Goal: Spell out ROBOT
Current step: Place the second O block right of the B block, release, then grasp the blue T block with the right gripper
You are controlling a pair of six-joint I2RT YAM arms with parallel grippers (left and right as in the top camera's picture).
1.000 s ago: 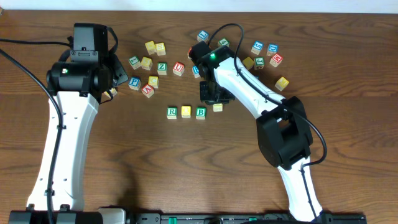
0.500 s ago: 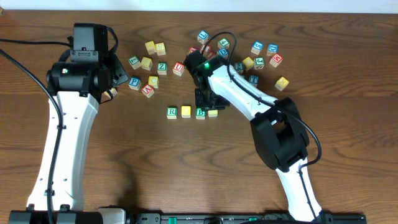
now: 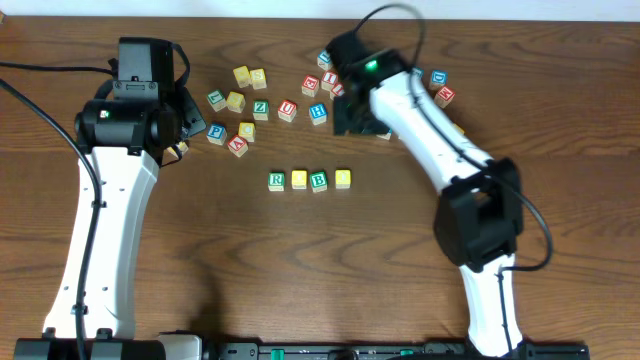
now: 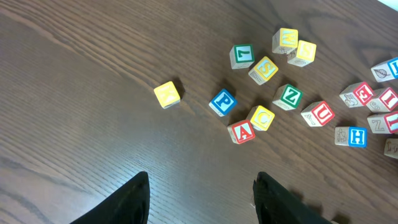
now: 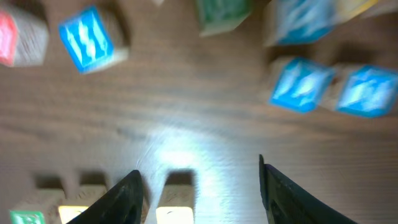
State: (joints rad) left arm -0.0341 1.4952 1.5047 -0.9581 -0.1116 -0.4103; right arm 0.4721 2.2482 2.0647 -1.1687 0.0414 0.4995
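A row of four blocks lies mid-table: a green R block (image 3: 277,181), a yellow block (image 3: 299,179), a green B block (image 3: 319,181) and a second yellow block (image 3: 343,178). My right gripper (image 3: 351,123) is open and empty, hovering behind the row's right end. In the blurred right wrist view, its fingers (image 5: 199,193) straddle the last yellow block (image 5: 176,204) from above without holding it. My left gripper (image 3: 188,118) is open and empty at the far left, and in its own view (image 4: 202,196) it is over bare wood.
Several loose letter blocks lie scattered along the far side, among them Z (image 3: 261,108), U (image 3: 288,110), P (image 4: 222,102), A (image 4: 240,131) and C (image 4: 262,117). A lone yellow block (image 4: 167,94) lies close to my left gripper. More blocks sit behind my right arm (image 3: 438,78).
My right gripper set the yellow block at the right end of the row, let go, and drew back toward the far cluster. The left arm has not moved.
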